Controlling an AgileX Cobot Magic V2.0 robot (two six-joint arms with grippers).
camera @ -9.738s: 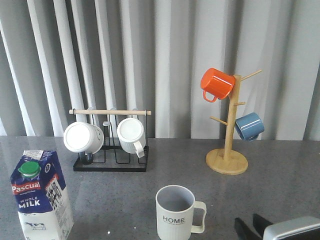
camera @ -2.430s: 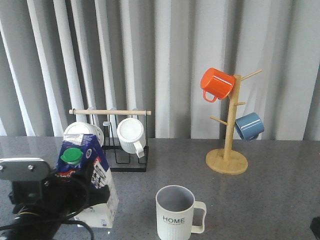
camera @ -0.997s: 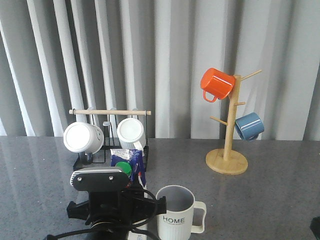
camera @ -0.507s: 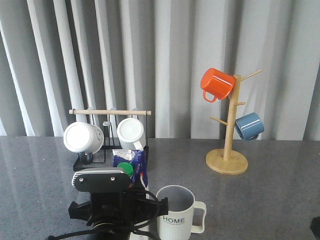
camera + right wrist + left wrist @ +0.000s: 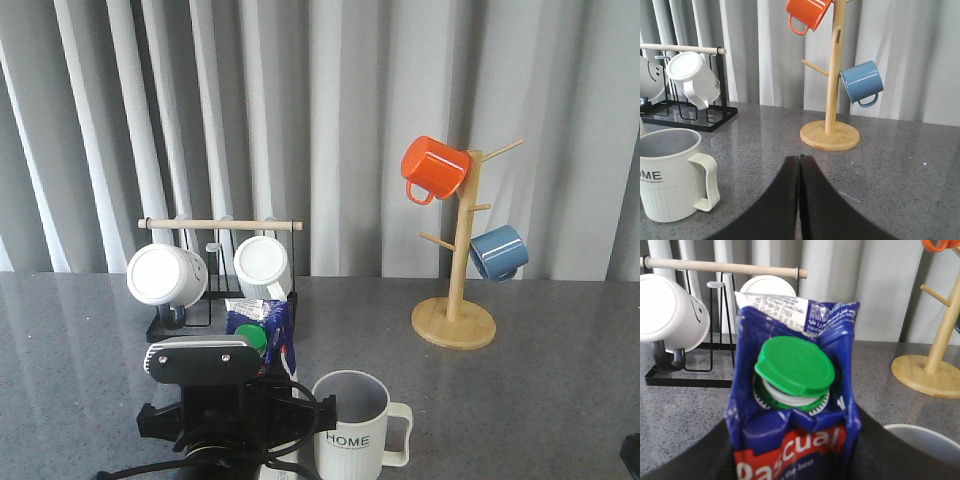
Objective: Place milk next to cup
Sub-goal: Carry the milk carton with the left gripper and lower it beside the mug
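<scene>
Left gripper (image 5: 790, 460) clamped on upright milk carton (image 5: 795, 405), just left of HOME cup (image 5: 350, 425) on grey surface (image 5: 520, 400). Right gripper (image 5: 799, 200) fully closed, empty, set apart.

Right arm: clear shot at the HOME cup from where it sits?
Probably yes. In the right wrist view the shut right gripper has only bare table between it and the cup, whose handle faces it. The milk sits on the cup's far side.
</scene>
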